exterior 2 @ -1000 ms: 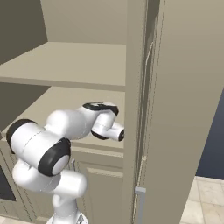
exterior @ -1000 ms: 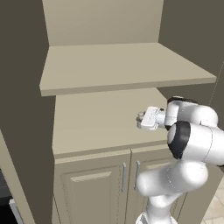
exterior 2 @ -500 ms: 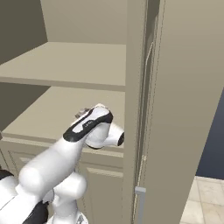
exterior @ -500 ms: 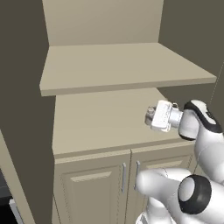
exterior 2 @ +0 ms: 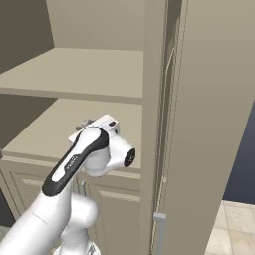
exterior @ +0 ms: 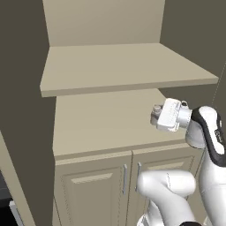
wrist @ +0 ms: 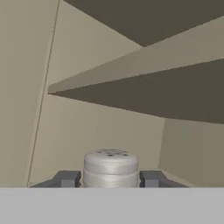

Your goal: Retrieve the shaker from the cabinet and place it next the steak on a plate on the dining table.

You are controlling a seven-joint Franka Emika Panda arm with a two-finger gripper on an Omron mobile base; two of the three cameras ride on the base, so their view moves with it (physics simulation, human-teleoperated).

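Hand view: the small grey tapered shaker [wrist: 110,168] sits clamped in the closed gripper [wrist: 111,178].
Pickup looks done; the shaker hangs above the beige wooden cabinet's [exterior: 101,119] lower shelf, near its front edge. Carrying and placing remain.

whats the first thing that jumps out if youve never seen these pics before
The white arm's claw is shut on a tiny grey shaker, held just above the lower shelf of the beige cabinet. The hand view shows the shaker's cap between the two dark fingertips. Below the shelf are panelled doors with slim metal handles.
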